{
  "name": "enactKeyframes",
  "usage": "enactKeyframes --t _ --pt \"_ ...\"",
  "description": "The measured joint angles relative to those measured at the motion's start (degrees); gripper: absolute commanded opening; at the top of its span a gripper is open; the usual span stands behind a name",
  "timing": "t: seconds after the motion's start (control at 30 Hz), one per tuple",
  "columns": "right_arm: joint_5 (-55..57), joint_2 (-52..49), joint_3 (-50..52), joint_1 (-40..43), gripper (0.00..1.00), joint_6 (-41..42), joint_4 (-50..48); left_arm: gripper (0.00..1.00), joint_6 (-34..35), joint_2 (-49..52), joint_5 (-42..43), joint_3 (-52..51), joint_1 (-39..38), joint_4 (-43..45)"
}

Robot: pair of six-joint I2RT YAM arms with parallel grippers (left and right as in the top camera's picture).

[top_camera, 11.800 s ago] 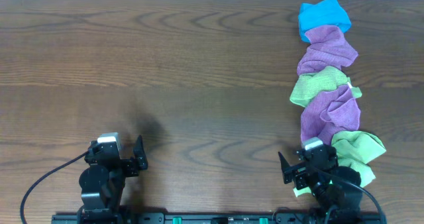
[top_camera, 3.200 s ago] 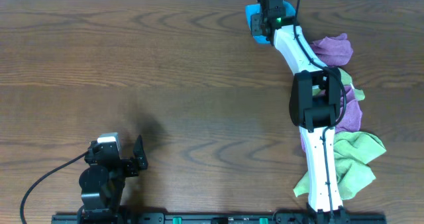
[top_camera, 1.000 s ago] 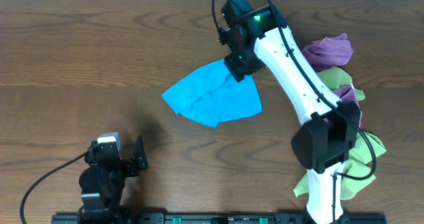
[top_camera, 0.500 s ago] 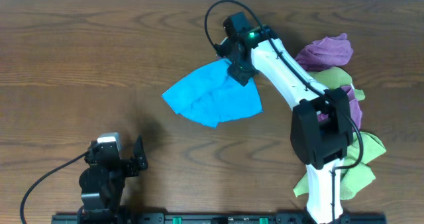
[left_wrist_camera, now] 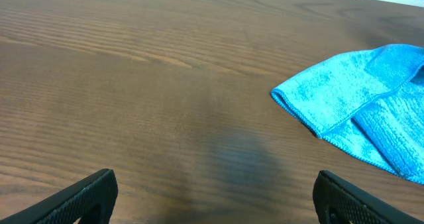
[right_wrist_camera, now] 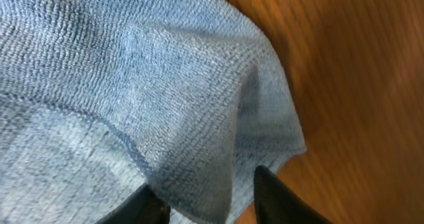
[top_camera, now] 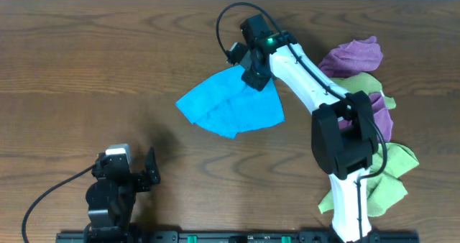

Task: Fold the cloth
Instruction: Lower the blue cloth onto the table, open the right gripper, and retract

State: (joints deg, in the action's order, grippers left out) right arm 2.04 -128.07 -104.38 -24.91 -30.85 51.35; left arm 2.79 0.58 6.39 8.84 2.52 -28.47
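A blue cloth [top_camera: 230,106] lies spread and rumpled in the middle of the wooden table, part of it doubled over. My right gripper [top_camera: 251,76] is down on its far right corner. In the right wrist view a raised fold of the cloth [right_wrist_camera: 132,85] stands between the fingers [right_wrist_camera: 278,197] of the right gripper [right_wrist_camera: 209,201]. The left one touches the fold and the right one stands a little off it. My left gripper [top_camera: 151,172] rests near the front left, wide open and empty [left_wrist_camera: 215,187], with the cloth [left_wrist_camera: 371,111] ahead to its right.
A heap of purple cloths [top_camera: 356,54] and green cloths [top_camera: 392,164] runs along the right side, under and beside the right arm. The table's far edge is at the top of the overhead view.
The right gripper has moved from the front right to the cloth's far corner and its jaws have narrowed around a fold. The cloth was bunched at the far right and is now spread out in the middle of the table. The left arm is still.
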Motion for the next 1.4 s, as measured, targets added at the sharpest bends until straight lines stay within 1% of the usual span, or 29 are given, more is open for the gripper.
enactKeyframes --t 0.03,0.07,0.23,0.43,0.53,0.57,0.6,0.63,0.7,0.77,0.87,1.0,1.03,1.07,1.1,1.13,1.17,1.3,1.4 --pt "-0.1 -0.1 0.0 0.0 0.03 -0.3 -0.3 0.95 0.0 0.0 0.0 0.0 0.0 0.0" --pt "-0.1 -0.2 0.0 0.1 0.01 -0.2 -0.6 0.95 0.0 0.0 0.0 0.0 0.0 0.0" --pt "-0.2 -1.4 0.2 0.3 0.01 -0.2 -3.9 0.95 0.0 0.0 0.0 0.0 0.0 0.0" --pt "1.6 -2.0 0.4 0.9 0.01 0.0 -15.8 0.95 0.0 0.0 0.0 0.0 0.0 0.0" --pt "5.8 -2.1 0.7 1.6 0.01 2.5 -25.0 0.95 0.0 0.0 0.0 0.0 0.0 0.0" --pt "9.0 -2.1 0.6 2.1 0.5 5.2 -29.2 0.95 0.0 0.0 0.0 0.0 0.0 0.0" --pt "10.8 -2.1 0.7 2.5 0.96 7.8 -31.9 0.96 0.0 0.0 0.0 0.0 0.0 0.0" --pt "12.3 -2.1 0.6 3.0 0.99 10.2 -34.5 0.95 0.0 0.0 0.0 0.0 0.0 0.0" --pt "14.0 -2.1 0.6 4.2 0.99 14.3 -36.9 0.95 0.0 0.0 0.0 0.0 0.0 0.0" --pt "15.2 -2.1 0.6 5.2 0.99 17.2 -37.2 0.95 0.0 0.0 0.0 0.0 0.0 0.0" --pt "18.0 -2.1 0.6 6.0 0.99 19.9 -34.4 0.95 0.0 0.0 0.0 0.0 0.0 0.0" --pt "22.4 -2.0 0.5 5.3 0.99 23.2 -25.4 0.95 0.0 0.0 0.0 0.0 0.0 0.0" --pt "22.4 -2.0 0.5 5.2 0.93 24.0 -22.5 0.95 0.0 0.0 0.0 0.0 0.0 0.0" --pt "22.0 -1.8 0.5 4.9 0.83 24.4 -19.6 0.95 0.0 0.0 0.0 0.0 0.0 0.0" --pt "20.6 -1.6 0.6 4.8 0.7 25.0 -17.1 0.95 0.0 0.0 0.0 0.0 0.0 0.0" --pt "18.4 -1.1 0.7 4.7 0.5 25.7 -14.6 0.95 0.0 0.0 0.0 0.0 0.0 0.0" --pt "12.3 0.4 0.7 4.7 0.01 26.8 -10.2 0.95 0.0 0.0 0.0 0.0 0.0 0.0" --pt "-1.5 6.6 0.7 4.9 0.01 27.7 -2.6 0.95 0.0 0.0 0.0 0.0 0.0 0.0" --pt "-6.9 12.8 0.7 4.9 0.02 27.8 3.7 0.95 0.0 0.0 0.0 0.0 0.0 0.0"
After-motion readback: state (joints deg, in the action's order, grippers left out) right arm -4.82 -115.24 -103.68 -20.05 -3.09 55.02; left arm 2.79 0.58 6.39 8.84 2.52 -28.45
